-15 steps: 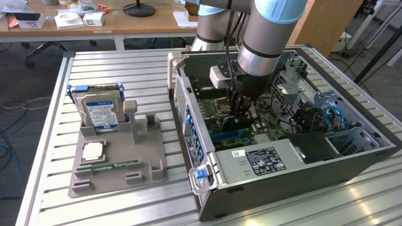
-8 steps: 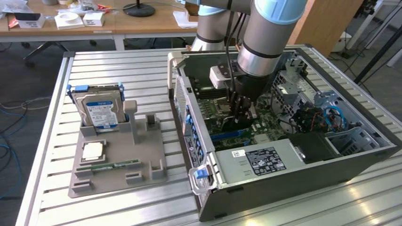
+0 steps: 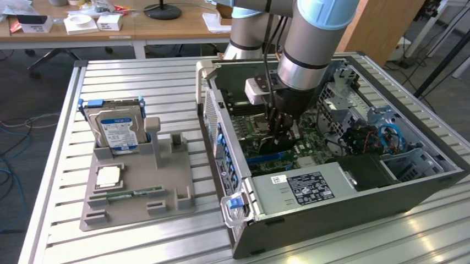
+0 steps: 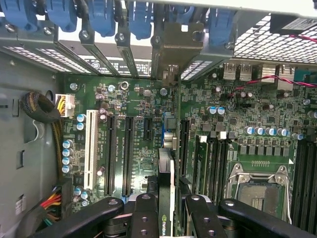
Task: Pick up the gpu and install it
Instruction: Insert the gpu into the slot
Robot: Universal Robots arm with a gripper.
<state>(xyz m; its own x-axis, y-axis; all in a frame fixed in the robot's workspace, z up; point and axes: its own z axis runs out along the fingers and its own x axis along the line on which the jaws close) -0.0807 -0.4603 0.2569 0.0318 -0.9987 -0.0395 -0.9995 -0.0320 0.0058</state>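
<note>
1. Exterior view: the gripper (image 3: 283,132), inside the computer case (image 3: 353,209), clamps the gpu (image 3: 273,147), a dark card over the motherboard (image 3: 312,146).
2. Wrist view: fingers (image 4: 143,213) flank the thin gpu (image 4: 166,188), seen edge-on; its metal bracket (image 4: 177,44) sits at the rear slots (image 4: 124,62).

We see the tool (image 4: 167,210) in matt black. The gpu (image 4: 166,183) shows a dark edge with a small green-and-white logo. The motherboard (image 4: 198,106) is deep green, speckled with silver and blue-topped parts, striped by long black slots (image 4: 128,153) and one white slot (image 4: 91,144). The latches (image 4: 104,17) are bright blue, and the wire bundle (image 4: 52,201) is red, yellow and black. The arm (image 3: 312,49) is silver with pale blue. The case (image 3: 353,220) is dark grey. The hard drive (image 3: 118,129) is silver with a blue-and-white label, the holder (image 3: 140,190) plain grey, and the RAM stick (image 3: 132,193) green. The counter (image 3: 132,74) is silvery, ribbed in parallel lines.
</note>
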